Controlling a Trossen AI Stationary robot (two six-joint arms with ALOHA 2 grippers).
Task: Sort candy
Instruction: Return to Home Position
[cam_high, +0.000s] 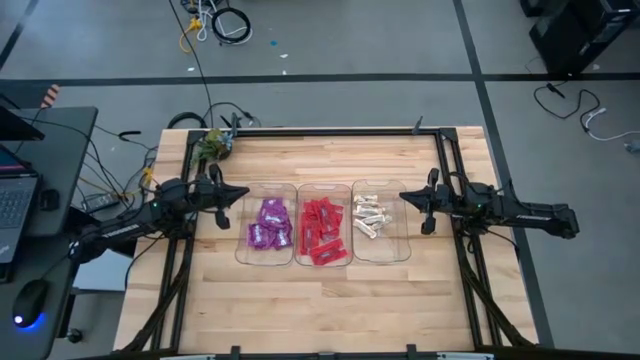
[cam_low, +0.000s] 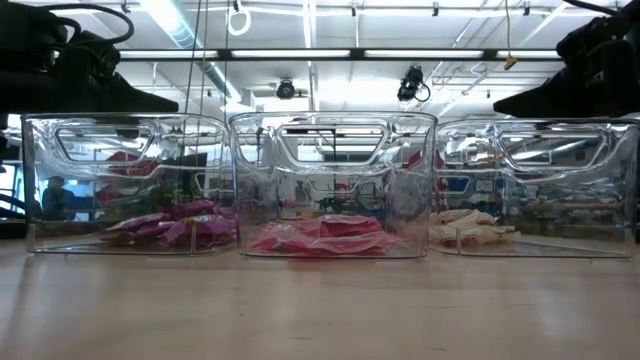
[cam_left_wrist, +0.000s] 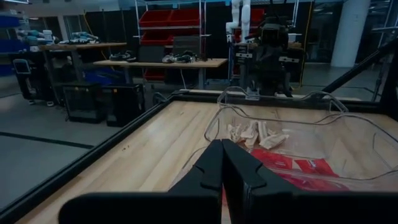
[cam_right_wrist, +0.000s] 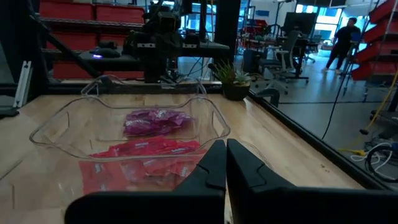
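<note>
- Your shiny purple packets (cam_high: 268, 228) lie in the left clear plastic bin (cam_high: 243, 250), red packets (cam_high: 322, 232) in the middle bin (cam_high: 323, 186), and whitish-cream pieces (cam_high: 370, 216) in the right bin (cam_high: 405, 240).
- The wooden desk (cam_high: 330, 310) shows on every side of the row.
- Left tool (cam_high: 244, 194) and right tool (cam_high: 402, 196), both pressed together, hang above the row's outer ends.

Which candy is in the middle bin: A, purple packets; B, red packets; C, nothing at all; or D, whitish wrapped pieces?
B: the red packets lie in the middle bin, with the purple packets in the bin on the left arm's side and the whitish pieces in the one on the right arm's side.
</note>
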